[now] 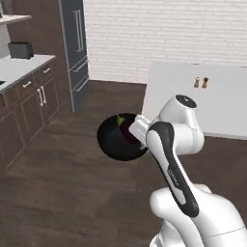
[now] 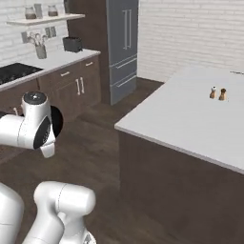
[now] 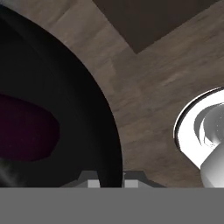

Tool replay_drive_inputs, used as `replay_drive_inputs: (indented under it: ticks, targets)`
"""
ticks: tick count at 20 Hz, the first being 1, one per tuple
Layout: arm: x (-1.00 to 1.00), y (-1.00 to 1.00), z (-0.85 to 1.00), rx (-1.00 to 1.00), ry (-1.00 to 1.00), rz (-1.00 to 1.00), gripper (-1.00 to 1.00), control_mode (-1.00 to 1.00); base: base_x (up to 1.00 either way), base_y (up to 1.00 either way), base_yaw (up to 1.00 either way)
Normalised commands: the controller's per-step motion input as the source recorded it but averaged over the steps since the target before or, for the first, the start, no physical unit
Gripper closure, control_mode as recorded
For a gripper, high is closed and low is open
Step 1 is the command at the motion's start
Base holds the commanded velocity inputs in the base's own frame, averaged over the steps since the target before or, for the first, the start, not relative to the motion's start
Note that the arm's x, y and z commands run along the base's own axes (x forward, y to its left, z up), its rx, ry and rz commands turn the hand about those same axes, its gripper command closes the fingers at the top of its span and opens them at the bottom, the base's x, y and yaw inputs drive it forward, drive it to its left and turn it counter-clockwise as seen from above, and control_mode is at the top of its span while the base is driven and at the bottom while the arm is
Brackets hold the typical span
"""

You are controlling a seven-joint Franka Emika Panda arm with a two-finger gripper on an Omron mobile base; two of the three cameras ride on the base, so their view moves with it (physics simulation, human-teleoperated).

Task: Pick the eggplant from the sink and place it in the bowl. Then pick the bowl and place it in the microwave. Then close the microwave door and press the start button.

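Note:
The glossy black bowl [image 1: 113,140] hangs in the air above the wooden floor, left of my arm. The dark purple eggplant [image 1: 126,128] lies inside it, its green cap toward the far rim. My gripper [image 1: 133,131] is shut on the bowl's right rim. In the hand view the bowl [image 3: 78,109] fills the left side with the eggplant [image 3: 26,131] inside, and the rim runs down between the fingertips [image 3: 92,182] of my gripper [image 3: 111,181]. In the right base view a black sliver of the bowl [image 2: 58,121] peeks out behind my arm.
A white-topped island [image 1: 193,101] with two small shakers [image 1: 200,82] stands right of the bowl. Brown cabinets [image 1: 29,101] with a light counter and a toaster [image 1: 20,49] line the left wall. A tall fridge [image 1: 77,48] stands at the back. Wooden floor lies open below.

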Motion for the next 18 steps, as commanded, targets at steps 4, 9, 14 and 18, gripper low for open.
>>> replay_drive_inputs:
  ticks: [4,9,14,18]
  targets:
    - [0.0,0.0,0.0,0.0,0.0,0.0,1.0,1.0,0.0,-0.22,-0.76]
    - [0.0,0.0,0.0,0.0,0.0,0.0,1.0,1.0,0.0,-0.17,-0.78]
    - [0.0,0.0,0.0,0.0,0.0,0.0,1.0,1.0,0.0,-0.17,-0.79]
    - [0.0,0.0,0.0,0.0,0.0,0.0,1.0,1.0,0.0,-0.14,-0.79]
